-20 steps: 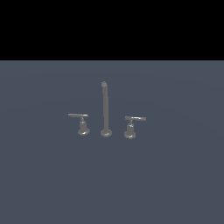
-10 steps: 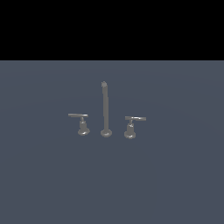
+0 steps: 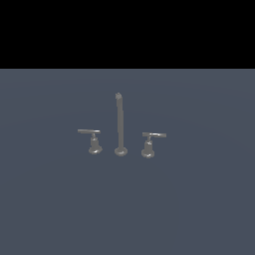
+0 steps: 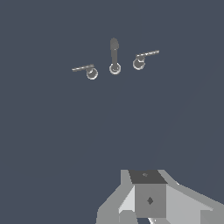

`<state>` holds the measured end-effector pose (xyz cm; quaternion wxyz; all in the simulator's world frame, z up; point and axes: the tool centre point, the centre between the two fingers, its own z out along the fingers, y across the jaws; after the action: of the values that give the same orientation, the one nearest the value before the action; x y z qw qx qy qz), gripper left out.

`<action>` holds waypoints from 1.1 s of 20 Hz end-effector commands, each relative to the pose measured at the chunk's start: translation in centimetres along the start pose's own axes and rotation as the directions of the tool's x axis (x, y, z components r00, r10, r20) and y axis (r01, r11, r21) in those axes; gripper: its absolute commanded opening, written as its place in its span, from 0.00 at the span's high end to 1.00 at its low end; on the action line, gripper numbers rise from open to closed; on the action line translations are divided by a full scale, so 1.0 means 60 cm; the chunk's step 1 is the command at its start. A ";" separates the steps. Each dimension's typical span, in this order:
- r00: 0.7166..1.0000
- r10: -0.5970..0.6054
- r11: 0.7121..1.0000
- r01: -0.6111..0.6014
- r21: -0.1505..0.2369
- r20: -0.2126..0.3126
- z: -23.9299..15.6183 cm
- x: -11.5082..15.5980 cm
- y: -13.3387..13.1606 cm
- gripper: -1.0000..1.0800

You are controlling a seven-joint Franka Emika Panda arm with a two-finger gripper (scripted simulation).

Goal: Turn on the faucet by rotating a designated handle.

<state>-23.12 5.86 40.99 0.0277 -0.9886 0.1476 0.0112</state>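
The faucet stands in the middle of the exterior view, with a tall thin upright spout [image 3: 119, 124] on a round foot. The handle [image 3: 91, 140], a dull-grey lever on a short flared post, is on the exterior view's left of the spout. Its twin [image 3: 150, 144] is on the right. The wrist view shows the spout [image 4: 114, 57], the handle [image 4: 87, 71] and the twin [image 4: 142, 59] from above, far off. Only part of my gripper [image 4: 149, 199] shows in the wrist view, well away from the faucet. Its lower part is cut off. It does not show in the exterior view.
The faucet set stands on a flat dark blue-grey surface [image 3: 199, 199] that spreads around it on all sides. A black band lies beyond the surface's far edge in the exterior view.
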 end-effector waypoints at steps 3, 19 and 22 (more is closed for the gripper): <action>0.995 0.097 0.995 -0.097 0.000 -0.004 0.038 0.009 -0.032 1.00; 0.907 0.422 0.907 -0.422 0.002 -0.016 0.172 0.070 -0.136 1.00; 0.880 0.476 0.880 -0.476 0.003 -0.018 0.195 0.084 -0.152 1.00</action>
<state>-16.35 13.36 30.32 0.0221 -0.9283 0.3711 0.0091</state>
